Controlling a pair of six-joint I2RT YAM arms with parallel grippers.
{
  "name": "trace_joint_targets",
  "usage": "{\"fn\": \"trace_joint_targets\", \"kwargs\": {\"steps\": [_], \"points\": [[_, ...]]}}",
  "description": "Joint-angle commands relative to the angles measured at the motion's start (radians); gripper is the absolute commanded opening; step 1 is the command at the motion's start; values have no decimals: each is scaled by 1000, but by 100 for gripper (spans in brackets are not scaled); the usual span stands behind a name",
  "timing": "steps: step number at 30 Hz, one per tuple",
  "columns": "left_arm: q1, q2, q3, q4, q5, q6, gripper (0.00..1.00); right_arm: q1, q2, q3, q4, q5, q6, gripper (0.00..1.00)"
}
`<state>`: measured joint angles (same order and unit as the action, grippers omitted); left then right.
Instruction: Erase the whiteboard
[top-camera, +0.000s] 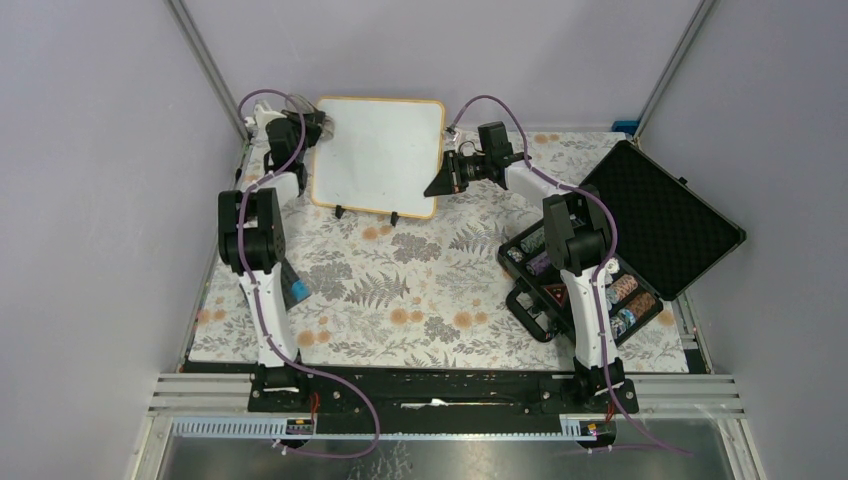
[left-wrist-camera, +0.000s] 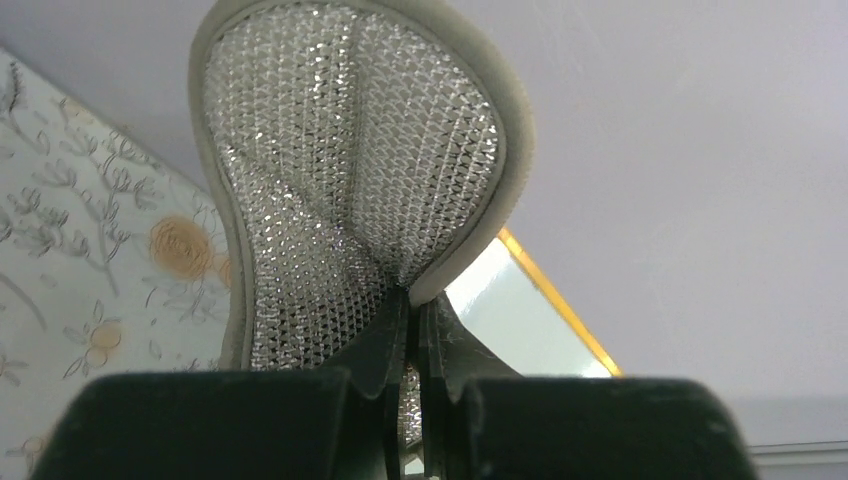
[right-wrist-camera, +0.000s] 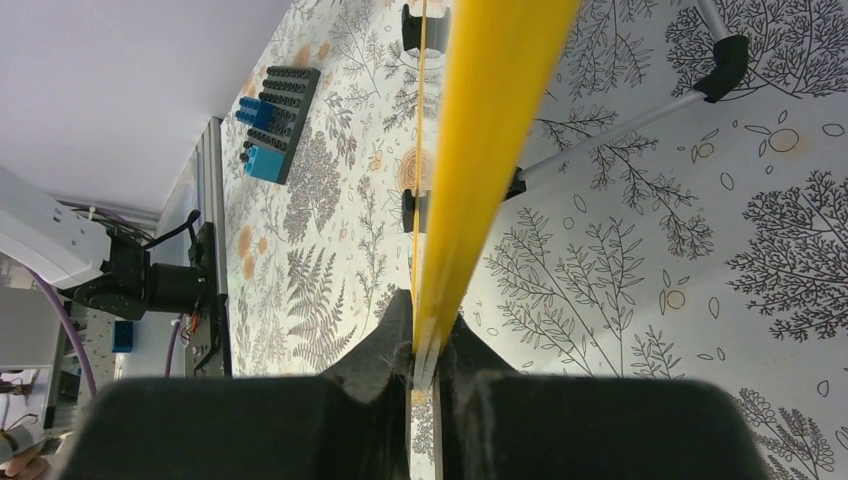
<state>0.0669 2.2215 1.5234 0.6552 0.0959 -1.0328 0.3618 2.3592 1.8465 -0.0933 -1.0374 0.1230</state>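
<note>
The whiteboard (top-camera: 378, 155) stands at the back of the table on two black feet, orange-yellow framed, its face plain white with no writing that I can see. My right gripper (top-camera: 441, 180) is shut on its right edge; in the right wrist view the yellow frame (right-wrist-camera: 480, 150) runs up from between the closed jaws (right-wrist-camera: 428, 345). My left gripper (top-camera: 318, 128) is at the board's upper left corner, shut on a silver mesh scrubbing pad (left-wrist-camera: 340, 170) with a grey border. A strip of the board and frame (left-wrist-camera: 520, 320) shows behind the pad.
An open black foam-lined case (top-camera: 655, 215) with trays of small coloured items (top-camera: 585, 285) sits at the right. A black and blue brick block (right-wrist-camera: 275, 120) lies on the floral cloth (top-camera: 420, 290) by the left arm. Grey walls close in the back and sides.
</note>
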Motion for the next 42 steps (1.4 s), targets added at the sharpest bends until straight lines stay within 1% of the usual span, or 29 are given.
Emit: {"fn": "trace_joint_targets", "kwargs": {"steps": [1, 4, 5, 6, 10, 13, 15, 17, 20, 22, 24, 27, 30, 34, 38, 39, 42], "points": [[-36, 126, 150, -212, 33, 15, 0, 83, 10, -28, -125, -55, -231, 0], [-43, 202, 352, -312, 60, 42, 0, 83, 10, -28, -126, -54, -231, 0], [-46, 216, 400, -346, 65, 61, 0, 83, 9, -29, -125, -52, -231, 0], [-48, 217, 412, -358, 61, 74, 0, 83, 8, -29, -127, -51, -231, 0], [-42, 164, 251, -256, 20, 37, 0, 83, 8, -30, -127, -49, -231, 0], [-40, 136, 193, -243, 13, 35, 0, 83, 12, -27, -127, -47, -231, 0], [-40, 112, 128, -223, 9, 21, 0, 84, 13, -24, -127, -48, -230, 0], [-44, 74, 14, -192, -17, -19, 0, 83, 10, -28, -127, -49, -232, 0], [-57, 23, -190, -77, -50, -104, 0, 84, 6, -30, -125, -49, -233, 0], [-58, 24, -234, -49, -54, -144, 0, 83, 7, -31, -126, -49, -232, 0], [-59, 20, -206, -96, -61, -138, 0, 83, 7, -30, -126, -52, -231, 0], [-63, 17, -190, -55, -72, -108, 0, 83, 4, -32, -125, -48, -235, 0], [-62, 46, -122, -63, -50, -99, 0, 85, 7, -28, -125, -52, -232, 0], [-62, 96, 20, -103, -38, -91, 0, 86, 8, -29, -127, -46, -231, 0], [-62, 156, 202, -203, -6, -11, 0, 87, 7, -30, -127, -44, -232, 0], [-62, 156, 210, -207, -3, -6, 0, 87, 8, -29, -127, -43, -233, 0], [-62, 133, 142, -158, -21, -25, 0, 88, 9, -28, -126, -43, -232, 0]]}}
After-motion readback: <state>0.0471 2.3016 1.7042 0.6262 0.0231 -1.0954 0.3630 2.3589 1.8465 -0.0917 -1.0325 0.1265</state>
